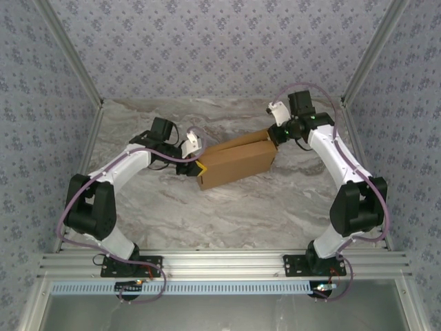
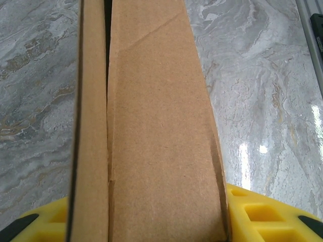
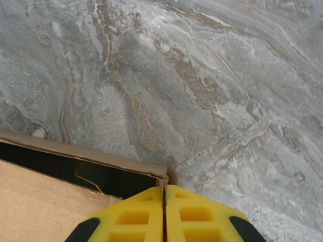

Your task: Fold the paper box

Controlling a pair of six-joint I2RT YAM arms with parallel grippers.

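- Brown cardboard, plain and unprinted: the box [image 1: 238, 162] lies near the middle of the grey marbled counter [image 1: 207, 221]. It sits between my two arms, its length running from my left side up toward my right.
- My left fingers [image 2: 262, 214] are yellow. They sit one on each side of the left end of the box and are clamped on it, with board filling the space between them.
- From my left wrist, the box [image 2: 156, 126] stretches away as two long panels with a narrow dark gap between them. The wider panel has a slanted crease near its far end.
- My right fingers [image 3: 192, 212] are at the far right end of the box and pressed together, with just a thin seam between the two yellow halves.
- The corner of a thin cardboard edge [image 3: 101, 159] meets their tips. I cannot tell whether any board is caught in the seam.
- Under that edge the box is open and dark inside. A flat brown panel [image 3: 40, 201] lies closer to my wrist.
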